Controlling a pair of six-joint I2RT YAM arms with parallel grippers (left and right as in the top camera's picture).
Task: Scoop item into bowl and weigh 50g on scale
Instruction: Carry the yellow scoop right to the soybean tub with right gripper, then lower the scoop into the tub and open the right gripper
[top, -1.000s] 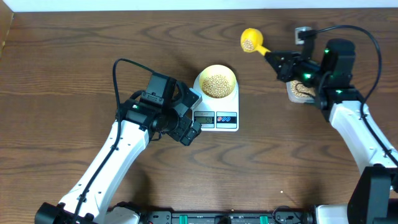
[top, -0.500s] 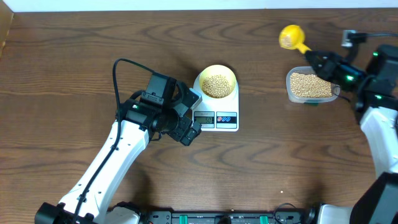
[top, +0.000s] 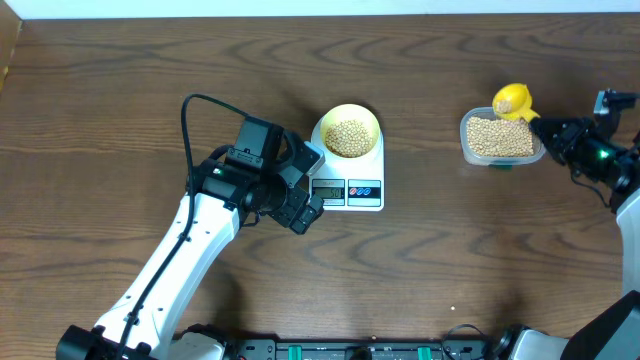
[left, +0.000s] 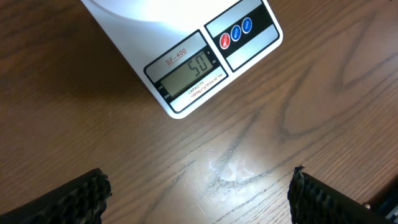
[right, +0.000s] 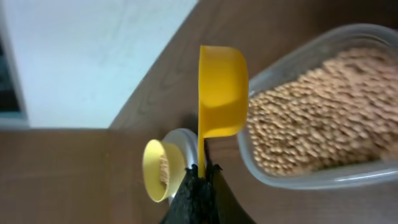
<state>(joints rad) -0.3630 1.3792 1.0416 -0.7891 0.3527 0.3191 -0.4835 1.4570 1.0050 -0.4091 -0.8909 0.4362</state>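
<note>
Dark wooden counter (top: 120, 100) holds it all: nearest, the left pincer (left: 199, 196) hangs wide open and empty at 8 o'clock of the scale (top: 376, 170), whose display (left: 186, 71) seems to read 50, with beans (top: 349, 137) heaped in the bowl (top: 373, 119) on top. Within the last second the right pincer (right: 202, 174), clamped on the scoop (top: 511, 99) handle, has swung farther from the bowl, to the container (top: 500, 140) at 3 o'clock. It now tips the scoop at the container's 12 o'clock rim, so the surplus is probably going back and the weighing looks done.

Dark wood-grain table (top: 110, 90); white scale (top: 352, 192) sits directly on it at frame centre, clear plastic container (top: 465, 140) at upper right, well apart.
</note>
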